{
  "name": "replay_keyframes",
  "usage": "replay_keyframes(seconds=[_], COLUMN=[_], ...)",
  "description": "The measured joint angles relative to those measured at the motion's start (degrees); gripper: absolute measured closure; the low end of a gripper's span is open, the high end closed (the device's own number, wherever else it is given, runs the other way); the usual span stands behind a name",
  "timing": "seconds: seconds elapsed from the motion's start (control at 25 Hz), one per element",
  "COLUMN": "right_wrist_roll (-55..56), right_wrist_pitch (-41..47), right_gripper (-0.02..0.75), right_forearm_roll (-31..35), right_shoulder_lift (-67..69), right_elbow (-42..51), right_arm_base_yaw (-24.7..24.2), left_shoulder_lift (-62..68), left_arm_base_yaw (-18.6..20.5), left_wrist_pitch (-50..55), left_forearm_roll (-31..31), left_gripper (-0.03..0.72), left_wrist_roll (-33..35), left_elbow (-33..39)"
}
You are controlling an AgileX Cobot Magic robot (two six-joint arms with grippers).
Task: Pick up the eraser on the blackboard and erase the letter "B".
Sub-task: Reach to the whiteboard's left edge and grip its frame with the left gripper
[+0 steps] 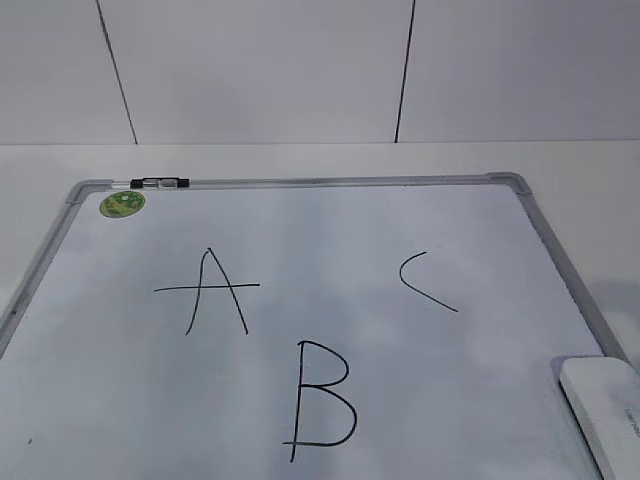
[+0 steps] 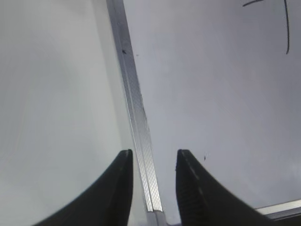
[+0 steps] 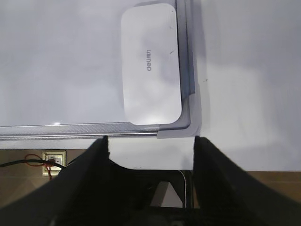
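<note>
In the exterior view the white, smooth plastic oblong eraser (image 1: 605, 405) lies in the near right corner of the large white dry-erase blackboard (image 1: 90, 380), right of the thin black hand-drawn letter "B" (image 1: 320, 400). In the left wrist view the left pincer (image 2: 154, 157) hangs parted and empty over the board's frame. In the right wrist view the right pincer (image 3: 150, 141) gapes wide and empty short of the eraser (image 3: 150, 63), which is tight against the frame, so a finger could catch the rail.

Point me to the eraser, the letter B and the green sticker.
eraser (image 3: 150, 63): right wrist view, centre of its white top.
letter B (image 1: 299, 400): exterior view, on the straight stem.
green sticker (image 1: 122, 203): exterior view, its middle.
</note>
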Motion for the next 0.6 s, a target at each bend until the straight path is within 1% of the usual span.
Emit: replay_keyframes(seconds=[0.28, 0.6], right_wrist_roll=[0.12, 0.12], right_wrist_pitch=[0.0, 0.0], right_gripper=[0.274, 0.274], right_forearm_roll=[1.3, 1.4], right_shoulder_lift=[0.19, 0.19], right_elbow=[0.0, 0.0], right_arm_base_yaw=[0.0, 0.0], left_shoulder_lift=[13.4, 22.73], left_arm_base_yaw=[0.0, 0.0], left_wrist_pitch=[-1.91, -4.88], left_forearm_roll=[1.79, 2.68], left_gripper=[0.45, 0.45], left_wrist_roll=[0.0, 0.0], left_elbow=[-5.84, -8.53])
